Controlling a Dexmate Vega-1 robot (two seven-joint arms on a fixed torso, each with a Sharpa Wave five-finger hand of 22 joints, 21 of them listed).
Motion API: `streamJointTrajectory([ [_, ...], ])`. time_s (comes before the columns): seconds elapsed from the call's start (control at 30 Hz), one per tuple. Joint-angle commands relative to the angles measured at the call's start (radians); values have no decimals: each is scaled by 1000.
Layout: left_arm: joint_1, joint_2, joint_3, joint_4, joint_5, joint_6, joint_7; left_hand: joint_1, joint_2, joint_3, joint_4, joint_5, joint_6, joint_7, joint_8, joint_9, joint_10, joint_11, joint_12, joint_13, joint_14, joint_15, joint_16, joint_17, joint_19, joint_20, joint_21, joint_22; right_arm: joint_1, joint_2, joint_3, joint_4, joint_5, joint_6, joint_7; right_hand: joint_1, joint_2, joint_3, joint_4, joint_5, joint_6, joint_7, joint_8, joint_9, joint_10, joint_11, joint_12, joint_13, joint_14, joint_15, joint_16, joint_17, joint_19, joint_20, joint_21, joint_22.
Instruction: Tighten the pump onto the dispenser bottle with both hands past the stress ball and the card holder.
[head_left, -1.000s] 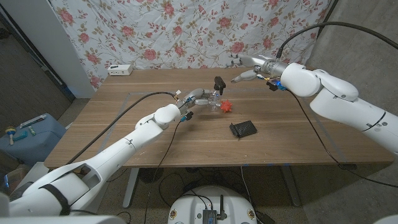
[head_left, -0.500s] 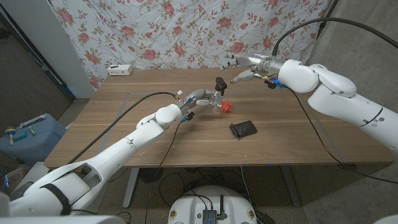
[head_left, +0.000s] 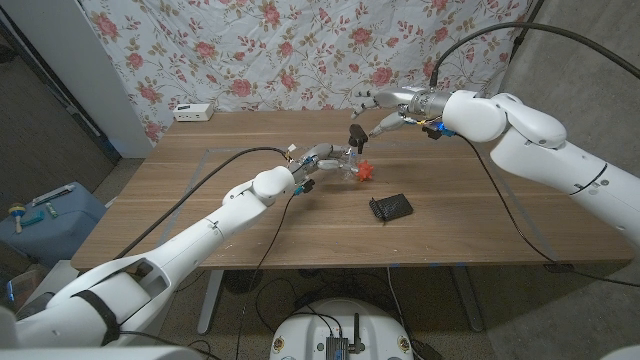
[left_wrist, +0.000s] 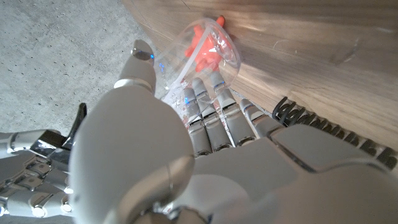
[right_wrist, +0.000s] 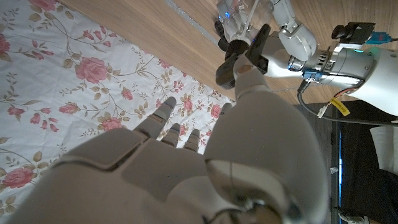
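My left hand (head_left: 318, 159) grips a clear dispenser bottle (head_left: 346, 162) just above the table, past its middle. A black pump (head_left: 354, 134) sticks up from the bottle's top. My right hand (head_left: 386, 104) hovers just right of the pump with its fingers spread and nothing in it; whether its thumb touches the pump I cannot tell. In the right wrist view the pump (right_wrist: 240, 57) stands right at my thumb tip. The left wrist view has my fingers (left_wrist: 214, 115) wrapped around the bottle (left_wrist: 208, 53). An orange stress ball (head_left: 366, 171) lies beside the bottle. A black card holder (head_left: 390, 207) lies nearer me.
A white box (head_left: 193, 111) sits at the table's far left corner. A floral cloth (head_left: 300, 50) hangs behind the table (head_left: 200, 190). A blue container (head_left: 45, 215) stands on the floor to the left. My left arm's cable (head_left: 235, 155) trails over the tabletop.
My right hand has moved left, closing in on the pump. The left hand and the bottle have stayed in place.
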Motion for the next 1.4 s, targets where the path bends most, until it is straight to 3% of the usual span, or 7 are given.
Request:
streamJointTrajectory([
  [0.03,-26,-20,12,39,1,-10,-14,-39,73,64,52,1,76,-1,4,4,15,-3,2,2,10,-62,1,4,7,-112,-2,2,57,29,-35,31,-53,17,94,11,-1,7,4,-2,12,-2,5,5,-9,-1,4,3,-13,1,-1,3,-6,-3,-2,2],
  [0.4,-43,-30,20,67,6,-27,-23,-42,73,68,51,1,76,0,2,4,15,-5,0,5,9,-63,1,4,6,-112,-3,2,96,54,-63,60,-104,26,150,19,-4,2,11,-9,24,-2,3,4,-17,1,5,3,-17,4,1,3,-8,-1,-1,2],
  [0.87,-57,-39,31,86,18,-44,-34,-44,72,72,49,1,77,-1,0,5,19,-4,-2,8,8,-63,0,4,6,-113,-3,2,104,64,-62,66,-103,-2,195,16,-6,-5,21,-16,24,-2,-4,2,-24,9,5,3,-18,6,5,5,-6,-1,1,3],
  [1.4,-48,-30,35,59,31,-31,-31,-47,71,77,47,1,78,-4,-2,5,20,-7,-5,10,8,-62,0,4,6,-113,-3,2,137,69,-85,61,-112,-33,266,-1,-10,-19,33,-24,9,-1,-17,0,-32,24,7,4,-26,17,6,7,-10,7,1,3],
])
